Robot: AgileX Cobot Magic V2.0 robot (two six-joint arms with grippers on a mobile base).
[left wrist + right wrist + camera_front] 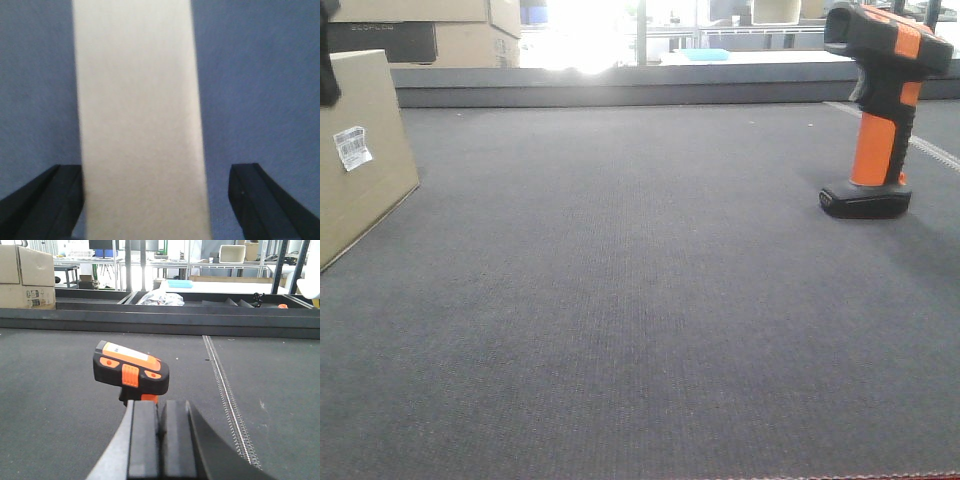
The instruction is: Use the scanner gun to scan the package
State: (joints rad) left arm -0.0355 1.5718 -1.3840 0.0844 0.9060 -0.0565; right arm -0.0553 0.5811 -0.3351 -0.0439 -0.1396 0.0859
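The package [360, 170] is a brown cardboard box with a barcode label [352, 147], at the left edge of the grey mat. In the left wrist view its pale top face [140, 100] runs between the fingers of my left gripper [156, 172]. That gripper is open: the left finger [55, 190] is at the box's side and the right finger [255, 195] stands apart. The orange and black scanner gun [880, 100] stands upright on its base at the right. My right gripper [160, 405] is shut and empty just short of the scanner [131, 370].
Cardboard boxes [430, 35] are stacked behind the table's raised back edge [620, 90]. A pale stitched seam [225, 385] runs along the mat to the right of the scanner. Shelves and a bright window lie beyond.
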